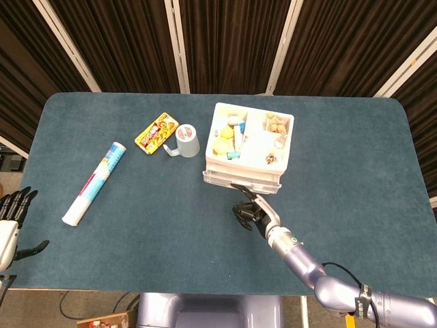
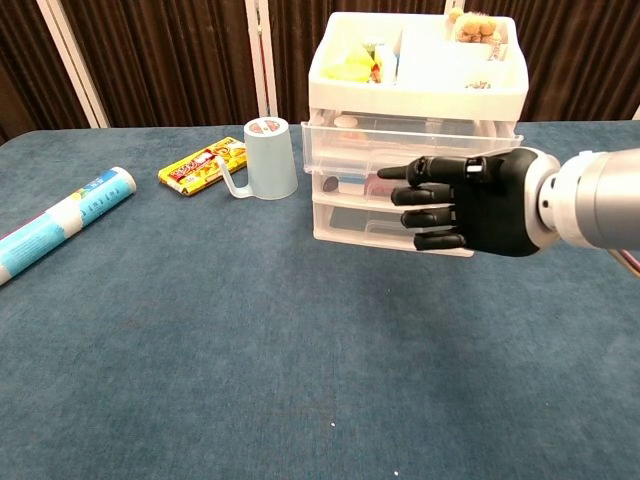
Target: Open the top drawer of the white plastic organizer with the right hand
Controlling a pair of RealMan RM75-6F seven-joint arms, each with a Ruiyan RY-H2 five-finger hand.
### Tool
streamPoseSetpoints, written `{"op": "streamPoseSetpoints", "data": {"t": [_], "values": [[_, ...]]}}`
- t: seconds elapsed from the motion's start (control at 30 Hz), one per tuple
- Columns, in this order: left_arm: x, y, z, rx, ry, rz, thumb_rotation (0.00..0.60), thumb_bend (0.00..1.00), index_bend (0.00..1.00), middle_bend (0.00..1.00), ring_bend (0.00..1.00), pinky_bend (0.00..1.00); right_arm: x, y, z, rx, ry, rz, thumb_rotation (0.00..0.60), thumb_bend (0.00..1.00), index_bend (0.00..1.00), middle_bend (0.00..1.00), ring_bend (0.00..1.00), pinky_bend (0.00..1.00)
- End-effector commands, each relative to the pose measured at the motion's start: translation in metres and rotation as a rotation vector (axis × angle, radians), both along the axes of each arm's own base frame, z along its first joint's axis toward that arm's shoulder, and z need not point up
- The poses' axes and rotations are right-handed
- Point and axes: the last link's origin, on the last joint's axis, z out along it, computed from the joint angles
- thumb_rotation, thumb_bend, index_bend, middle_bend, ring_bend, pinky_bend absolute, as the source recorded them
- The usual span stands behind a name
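Right hand [image 2: 470, 200], fingers half-curled and gripping nothing I can confirm, is pulling the top drawer [image 2: 400, 139]: draw straight out, level, so the organizer [image 2: 420, 85] isn't dragging.

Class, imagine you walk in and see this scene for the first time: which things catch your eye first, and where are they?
The black right hand stands out, fingers extended in front of the white plastic organizer at mid-table, whose top drawer sticks out towards the hand. The open tray on top of the organizer holds small colourful items. To its left stand a pale blue cup and a yellow snack packet, with a rolled tube further left.
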Motion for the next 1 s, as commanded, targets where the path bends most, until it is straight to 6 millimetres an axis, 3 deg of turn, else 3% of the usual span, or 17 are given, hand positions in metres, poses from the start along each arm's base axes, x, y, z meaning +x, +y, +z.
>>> {"op": "streamPoseSetpoints", "data": {"t": [0.03,0.4,0.7,1.0], "values": [[0.0,0.0,0.0,0.001,-0.002,0.003,0.6,0.0,0.0,0.0,0.0,0.05,0.0,0.009,0.0,-0.008,0.042,0.044,0.6,0.76,0.0,0.82,0.78,0.9],[0.0,-0.001,0.0,0.0,-0.002,0.002,0.6,0.0,0.0,0.0,0.0,0.05,-0.009,0.033,0.003,-0.06,0.123,0.088,0.6,0.75,0.0,0.82,0.78,0.89],[0.001,-0.001,-0.001,0.0,0.001,-0.006,0.6,0.0,0.0,0.0,0.0,0.05,0.001,0.065,0.028,-0.196,0.179,0.201,0.6,0.74,0.01,0.82,0.78,0.89],[0.002,-0.002,0.0,0.014,0.002,-0.013,0.6,0.0,0.0,0.0,0.0,0.05,-0.003,0.059,0.048,-0.361,0.431,0.341,0.6,0.73,0.02,0.82,0.78,0.89]]}}
